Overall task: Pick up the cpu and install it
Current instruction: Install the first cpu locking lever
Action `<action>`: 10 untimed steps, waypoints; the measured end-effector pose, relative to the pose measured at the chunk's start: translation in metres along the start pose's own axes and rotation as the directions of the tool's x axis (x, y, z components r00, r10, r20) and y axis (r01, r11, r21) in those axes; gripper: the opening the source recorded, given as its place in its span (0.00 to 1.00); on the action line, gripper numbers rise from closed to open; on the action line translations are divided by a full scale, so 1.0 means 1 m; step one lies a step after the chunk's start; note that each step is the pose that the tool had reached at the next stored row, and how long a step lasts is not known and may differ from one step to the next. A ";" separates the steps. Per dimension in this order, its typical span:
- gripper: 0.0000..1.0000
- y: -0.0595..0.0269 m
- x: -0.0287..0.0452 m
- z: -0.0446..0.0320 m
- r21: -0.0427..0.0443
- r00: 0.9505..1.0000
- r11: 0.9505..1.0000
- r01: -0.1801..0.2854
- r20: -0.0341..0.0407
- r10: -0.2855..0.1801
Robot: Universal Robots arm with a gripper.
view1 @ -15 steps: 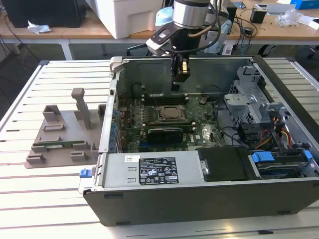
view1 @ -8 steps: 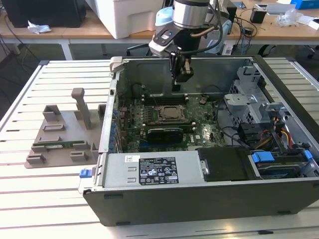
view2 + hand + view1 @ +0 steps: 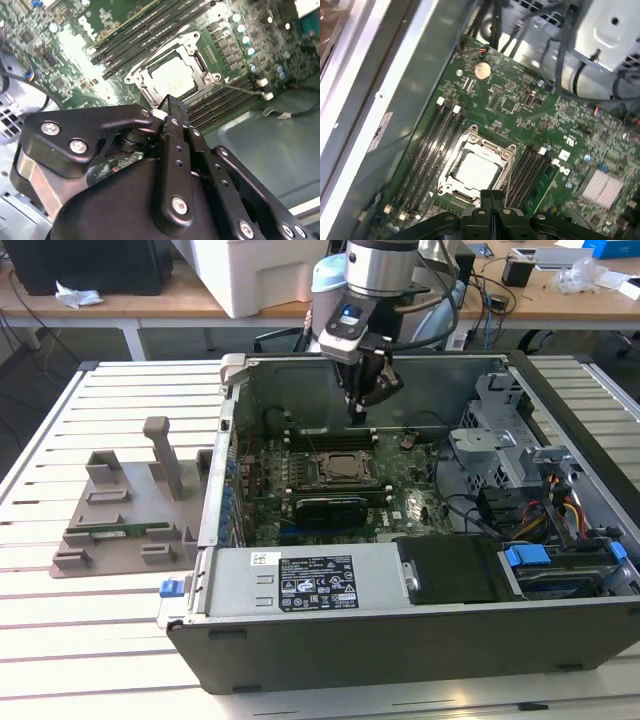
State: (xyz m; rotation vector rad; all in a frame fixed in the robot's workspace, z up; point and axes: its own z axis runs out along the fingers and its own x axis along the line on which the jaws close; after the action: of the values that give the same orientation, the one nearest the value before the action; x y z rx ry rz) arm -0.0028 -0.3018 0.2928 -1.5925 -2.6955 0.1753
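Observation:
The cpu (image 3: 476,170) lies flat inside the metal-framed socket (image 3: 506,161) in the middle of the green motherboard; its shiny silver top also shows in the second wrist view (image 3: 172,77) and in the exterior view (image 3: 345,468). My gripper (image 3: 358,416) hangs inside the open computer case, a little above the board and just behind the socket. Its black fingers (image 3: 492,197) are pressed together with nothing between them, and their tips (image 3: 169,106) sit apart from the cpu. Rows of memory slots (image 3: 427,150) flank the socket on both sides.
The open computer case (image 3: 400,630) rests on a slatted white table. A grey holder (image 3: 130,510) carrying a long green stick stands on the exterior view's left. A metal drive cage (image 3: 500,430), cables (image 3: 560,505) and a blue-tabbed bay (image 3: 530,555) crowd the case's right side.

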 end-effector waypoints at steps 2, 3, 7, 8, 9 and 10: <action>0.11 0.0000 0.0000 0.0000 -0.005 0.995 0.995 0.101 0.010 -0.101; 0.11 0.0001 0.0000 0.0000 -0.006 0.992 0.992 0.127 0.013 -0.127; 0.11 0.0000 0.0000 0.0000 -0.009 0.978 0.978 0.209 0.022 -0.209; 0.11 0.0000 0.0000 0.0000 -0.010 0.973 0.973 0.229 0.024 -0.229; 0.11 0.0000 0.0000 0.0000 -0.010 0.965 0.965 0.261 0.027 -0.261; 0.11 0.0000 0.0000 0.0000 -0.011 0.954 0.955 0.297 0.031 -0.297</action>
State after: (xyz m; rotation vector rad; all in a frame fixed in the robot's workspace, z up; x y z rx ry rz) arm -0.0027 -0.3018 0.2928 -1.1728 -2.9208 0.1749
